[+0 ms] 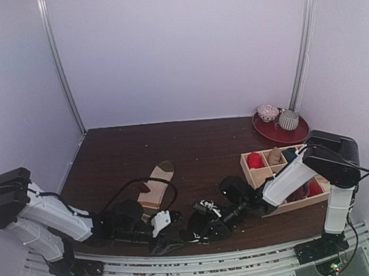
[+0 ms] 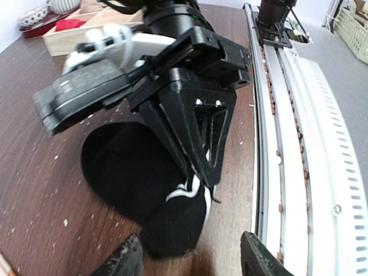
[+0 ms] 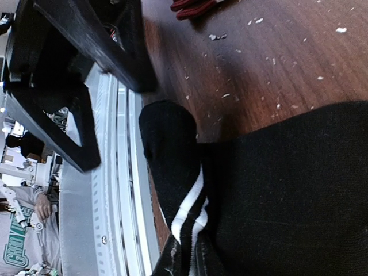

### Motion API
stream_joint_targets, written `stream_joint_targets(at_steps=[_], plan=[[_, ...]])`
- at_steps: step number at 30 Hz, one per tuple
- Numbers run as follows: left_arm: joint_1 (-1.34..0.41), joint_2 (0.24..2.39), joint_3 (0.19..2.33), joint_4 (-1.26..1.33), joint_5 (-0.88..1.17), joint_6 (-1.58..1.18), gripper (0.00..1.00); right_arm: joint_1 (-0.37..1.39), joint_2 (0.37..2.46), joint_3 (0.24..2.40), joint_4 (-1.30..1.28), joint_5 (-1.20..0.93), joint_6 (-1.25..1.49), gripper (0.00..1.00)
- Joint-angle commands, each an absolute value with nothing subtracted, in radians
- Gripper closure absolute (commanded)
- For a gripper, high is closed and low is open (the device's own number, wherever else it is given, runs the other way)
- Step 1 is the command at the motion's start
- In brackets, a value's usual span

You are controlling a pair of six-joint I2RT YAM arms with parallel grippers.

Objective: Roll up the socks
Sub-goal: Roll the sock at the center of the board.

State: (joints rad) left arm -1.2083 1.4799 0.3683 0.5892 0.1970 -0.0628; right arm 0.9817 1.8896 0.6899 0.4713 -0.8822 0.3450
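Observation:
The short black sock [image 2: 132, 172] with white cuff stripes lies bunched on the brown table by its near edge. My right gripper [image 3: 192, 261] is shut on the striped cuff [image 3: 190, 210]; in the left wrist view its black fingers [image 2: 201, 138] come down onto that cuff. My left gripper [image 2: 192, 261] stands open just short of the sock's folded end, with nothing between its fingers. The long tan sock [image 1: 159, 178] with a brown toe lies flat farther back, partly under the left arm's cable loop. From above, the left gripper [image 1: 172, 238] and the right gripper [image 1: 201, 229] meet at the front middle.
A wooden compartment box [image 1: 259, 178] with red and teal bundles stands at the right, under the right arm. Behind it is a red plate [image 1: 299, 133] with two patterned balls. A white metal rail [image 2: 299, 115] runs along the table's near edge.

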Motion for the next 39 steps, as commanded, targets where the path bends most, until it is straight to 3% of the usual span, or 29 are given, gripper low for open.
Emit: stream_joint_targets(at_steps=[1,20,22,24,28,33,39], plan=[[-1.217,1.578,0.453,0.669,0.251,0.028,0.43,0.988,1.972,0.66,0.157,-0.872,0.325,0.94],[-1.264,1.763,0.538,0.626,0.28,-0.011,0.51,0.942,1.98,0.676,0.098,-0.882,0.273,0.94],[-1.263,1.783,0.558,0.609,0.257,-0.015,0.6,0.942,1.977,0.672,0.102,-0.887,0.276,0.94],[-1.263,1.81,0.579,0.592,0.238,-0.023,0.79,0.941,1.97,0.668,0.112,-0.893,0.284,0.94],[-1.262,1.833,0.598,0.566,0.223,-0.038,1.0,0.942,1.958,0.662,0.134,-0.91,0.295,0.93],[-1.249,1.797,0.582,0.491,0.174,-0.158,1.0,0.936,1.859,0.636,0.18,-0.839,0.294,0.8],[-1.18,1.813,0.586,0.33,0.329,-0.357,1.0,0.944,1.529,0.512,0.393,-0.592,0.248,0.71]])
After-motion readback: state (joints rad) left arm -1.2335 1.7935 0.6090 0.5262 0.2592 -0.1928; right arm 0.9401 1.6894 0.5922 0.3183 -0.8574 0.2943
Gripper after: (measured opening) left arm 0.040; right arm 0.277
